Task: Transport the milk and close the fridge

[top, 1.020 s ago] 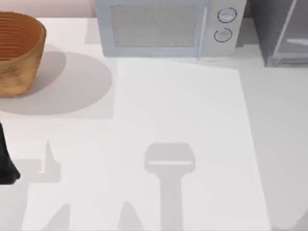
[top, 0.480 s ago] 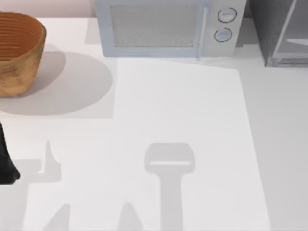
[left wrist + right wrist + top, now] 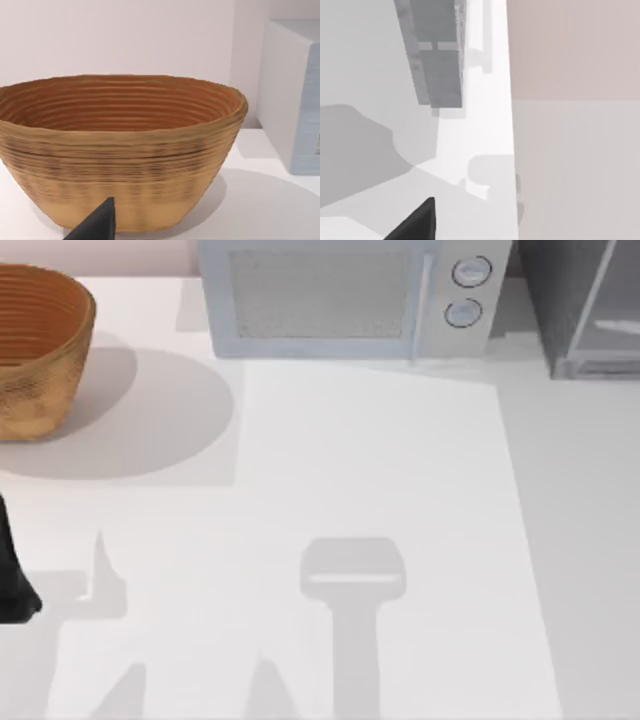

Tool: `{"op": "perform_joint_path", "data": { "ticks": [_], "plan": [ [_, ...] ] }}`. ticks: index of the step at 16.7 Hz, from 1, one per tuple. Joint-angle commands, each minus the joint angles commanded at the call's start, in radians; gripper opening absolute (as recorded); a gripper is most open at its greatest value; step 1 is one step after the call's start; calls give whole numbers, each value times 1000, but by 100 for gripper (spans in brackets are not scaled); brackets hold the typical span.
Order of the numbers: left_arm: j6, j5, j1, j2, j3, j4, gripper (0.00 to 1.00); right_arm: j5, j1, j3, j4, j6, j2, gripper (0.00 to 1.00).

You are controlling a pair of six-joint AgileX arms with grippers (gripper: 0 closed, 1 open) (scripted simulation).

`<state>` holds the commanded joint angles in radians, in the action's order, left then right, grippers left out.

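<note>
Nothing moved since earlier frame. Left arm (image 3: 14,575) parked at table (image 3: 380,470) left edge; fingers' state: can't tell.

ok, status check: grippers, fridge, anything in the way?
Left arm parked at table's left edge, facing basket. Fridge at far right beside microwave. Table in front of the fridge bare.

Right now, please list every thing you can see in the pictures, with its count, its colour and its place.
basket: one, brown woven, far left of the table.
microwave: one, light grey, two round knobs, far edge, middle.
fridge: one, dark grey speckled, light grey framed door, far right corner.
table: one, white.
left arm: one, black, at the left edge of the top view.
</note>
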<state>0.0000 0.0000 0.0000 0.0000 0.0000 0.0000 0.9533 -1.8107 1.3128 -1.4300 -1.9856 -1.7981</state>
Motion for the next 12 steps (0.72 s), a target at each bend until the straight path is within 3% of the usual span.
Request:
{"op": "perform_joint_path", "data": {
  "ticks": [6,12],
  "plan": [
    [0,0,0,0,0,0,100,-15,92,2,79,110,-12,100],
    [0,0,0,0,0,0,100,-77,389,18,427,521,-40,100]
  ]
}}
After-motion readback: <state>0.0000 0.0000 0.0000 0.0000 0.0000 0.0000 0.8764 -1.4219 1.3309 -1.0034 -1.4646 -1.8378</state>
